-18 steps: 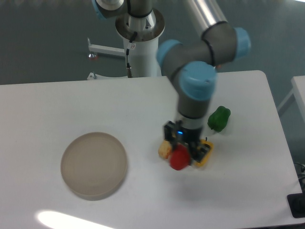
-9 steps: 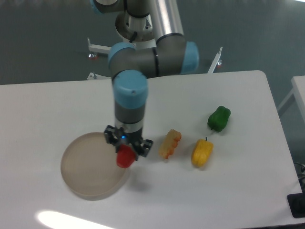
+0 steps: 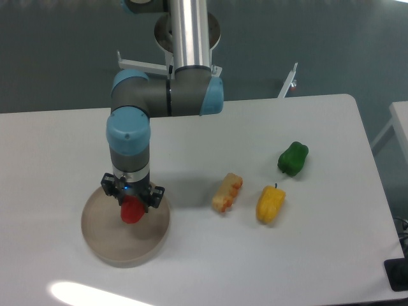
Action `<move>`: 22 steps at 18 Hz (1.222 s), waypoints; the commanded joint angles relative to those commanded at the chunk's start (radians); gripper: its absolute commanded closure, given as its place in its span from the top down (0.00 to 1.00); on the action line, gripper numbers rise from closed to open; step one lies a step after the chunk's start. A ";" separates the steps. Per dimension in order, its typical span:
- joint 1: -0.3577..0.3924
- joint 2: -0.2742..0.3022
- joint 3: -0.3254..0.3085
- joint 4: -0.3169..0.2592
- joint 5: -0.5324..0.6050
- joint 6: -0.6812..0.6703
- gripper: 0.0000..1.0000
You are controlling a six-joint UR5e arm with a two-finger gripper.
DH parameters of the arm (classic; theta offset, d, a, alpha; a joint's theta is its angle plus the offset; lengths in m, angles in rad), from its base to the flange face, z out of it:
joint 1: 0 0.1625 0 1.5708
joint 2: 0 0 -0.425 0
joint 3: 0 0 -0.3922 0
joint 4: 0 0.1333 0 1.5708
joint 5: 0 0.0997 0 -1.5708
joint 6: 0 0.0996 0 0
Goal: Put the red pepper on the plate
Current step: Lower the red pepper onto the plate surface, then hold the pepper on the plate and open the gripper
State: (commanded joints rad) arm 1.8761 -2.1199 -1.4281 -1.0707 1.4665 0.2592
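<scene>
The red pepper (image 3: 132, 211) is small and glossy and sits between the fingers of my gripper (image 3: 132, 205), which is shut on it. The gripper points straight down over the middle of the plate (image 3: 102, 239), a round beige-grey disc on the left of the white table. The pepper hangs over the plate's surface; I cannot tell whether it touches the plate. Its stem is hidden by the gripper.
A yellow pepper (image 3: 270, 203) and a green pepper (image 3: 293, 158) lie on the right of the table. A pale yellow-orange ridged food piece (image 3: 227, 192) lies between them and the plate. The arm's base stands at the table's back edge.
The arm has carried the red pepper left, from beside the yellow pepper, past the plate's right rim, to over the plate's middle. The other items have not moved.
</scene>
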 joint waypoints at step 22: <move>-0.023 -0.026 0.000 0.000 0.000 0.000 0.53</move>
State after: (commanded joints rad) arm 1.8530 -2.1460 -1.4281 -1.0707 1.4665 0.2592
